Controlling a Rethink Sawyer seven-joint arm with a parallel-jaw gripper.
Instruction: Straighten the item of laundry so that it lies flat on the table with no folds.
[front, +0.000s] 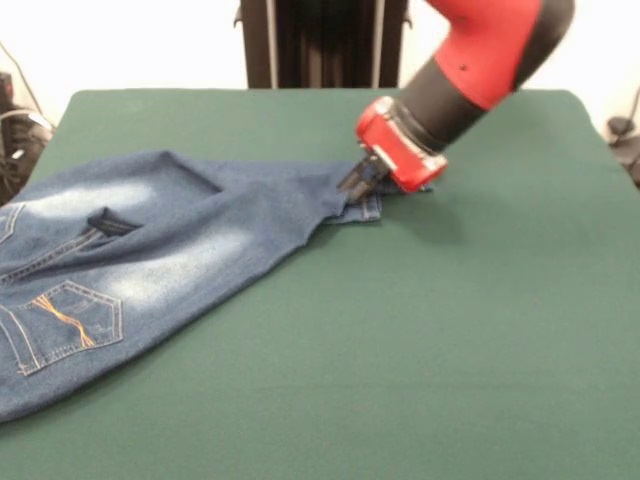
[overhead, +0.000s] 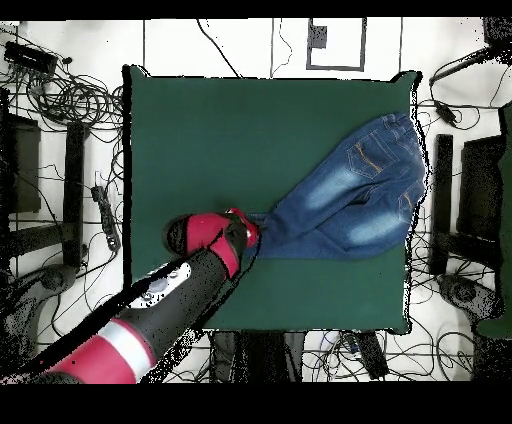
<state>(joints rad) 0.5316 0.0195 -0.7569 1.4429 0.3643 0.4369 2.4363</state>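
Observation:
The item of laundry (front: 170, 240), a small pair of blue jeans with an orange-stitched pocket, lies on the left half of the green table (front: 450, 330). Its legs lie folded together and taper to a hem near the table's middle. My gripper (front: 357, 181) comes down at a slant onto that hem and is shut on the cloth. In the overhead view the jeans (overhead: 350, 195) stretch from the gripper (overhead: 252, 232) out to the table's right edge, where the waist end is bunched. The table (overhead: 220, 130) is bare on the right in the front view.
In the front view the waist end of the jeans runs past the table's left edge and out of the picture. Cables and dark equipment (overhead: 60, 100) lie on the floor around the table. My arm (overhead: 150, 310) crosses the table's near edge in the overhead view.

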